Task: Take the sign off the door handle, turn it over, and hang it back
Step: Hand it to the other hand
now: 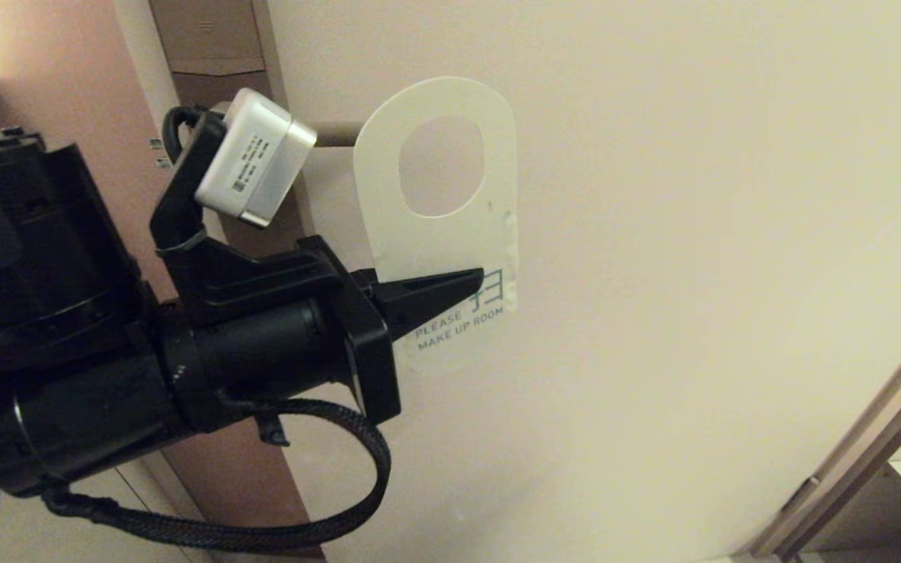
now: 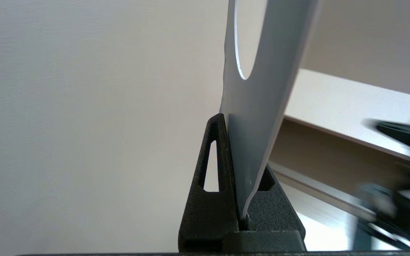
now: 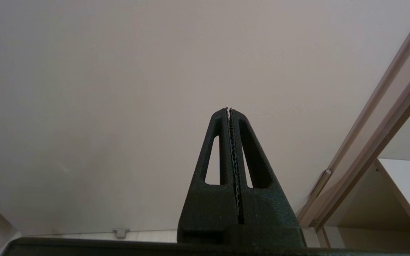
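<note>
Left gripper [image 1: 475, 278] is clamped on the sign [image 1: 439, 227], fingers pinching the card's lower part right at the printed area, coming in from the sign's left edge. Off-white face is toward the head camera, "PLEASE MAKE UP ROOM" readable just below the fingertips (text runs slightly tilted, so the card is leaning a bit off vertical). The sign's oval hole is up top with only plain door [image 1: 693, 234] surface showing through it; the door handle [image 1: 337, 134] pokes out from behind the wrist camera housing and its visible length ends at the card's left edge, so the lever is not through the hole. Can't tell whether the card touches the lever or just overlaps it in view. Left wrist view confirms the grip: card edge-on, seated deep between both fingers [image 2: 210, 185], its greyish face turned to the lens and the hole's rim visible above. Right gripper [image 3: 230, 111] is fully closed on nothing, serrated pads meshed together, pointing at bare door panel, well away from the sign, next to the door frame [image 3: 379, 138].
</note>
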Available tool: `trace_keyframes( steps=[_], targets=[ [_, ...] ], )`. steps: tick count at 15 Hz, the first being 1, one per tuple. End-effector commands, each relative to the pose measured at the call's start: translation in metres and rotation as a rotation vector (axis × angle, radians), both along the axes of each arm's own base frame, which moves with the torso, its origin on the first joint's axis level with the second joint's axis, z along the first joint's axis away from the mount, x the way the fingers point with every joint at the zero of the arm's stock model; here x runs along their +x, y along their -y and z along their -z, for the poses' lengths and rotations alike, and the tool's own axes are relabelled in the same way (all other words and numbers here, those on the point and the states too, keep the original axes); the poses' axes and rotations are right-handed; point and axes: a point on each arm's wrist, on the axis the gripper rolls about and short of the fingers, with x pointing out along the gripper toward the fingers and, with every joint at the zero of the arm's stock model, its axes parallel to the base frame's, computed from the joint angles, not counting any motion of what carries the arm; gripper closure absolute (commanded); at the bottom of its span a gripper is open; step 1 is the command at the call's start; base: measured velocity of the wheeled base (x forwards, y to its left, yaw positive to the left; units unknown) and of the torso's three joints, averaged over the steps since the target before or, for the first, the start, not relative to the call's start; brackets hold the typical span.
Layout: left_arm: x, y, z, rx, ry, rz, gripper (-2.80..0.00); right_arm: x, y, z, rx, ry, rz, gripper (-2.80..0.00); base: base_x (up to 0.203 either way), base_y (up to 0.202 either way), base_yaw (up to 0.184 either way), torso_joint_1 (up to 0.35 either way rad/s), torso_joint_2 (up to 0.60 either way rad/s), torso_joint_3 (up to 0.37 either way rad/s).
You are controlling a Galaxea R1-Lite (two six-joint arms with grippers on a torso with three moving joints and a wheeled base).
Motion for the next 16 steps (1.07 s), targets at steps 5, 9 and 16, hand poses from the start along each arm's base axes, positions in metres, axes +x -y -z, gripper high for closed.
trace_keyframes(
  steps=[5, 9, 16],
  targets=[
    [-0.013, -0.009, -0.01, -0.036, 0.019, 0.173, 0.0, 0.0, 0.0, 0.0, 0.0, 0.0, 0.001, 0.0, 0.0, 0.0, 0.0, 0.0, 0.0, 0.0],
    [-0.015, -0.01, -0.01, -0.06, -0.04, 0.213, 0.0, 0.0, 0.0, 0.0, 0.0, 0.0, 0.001, 0.0, 0.0, 0.0, 0.0, 0.0, 0.0, 0.0],
    [0.005, 0.002, -0.001, -0.033, -0.094, 0.311, 0.0, 0.0, 0.0, 0.0, 0.0, 0.0, 0.001, 0.0, 0.0, 0.0, 0.0, 0.0, 0.0, 0.0]
  ],
)
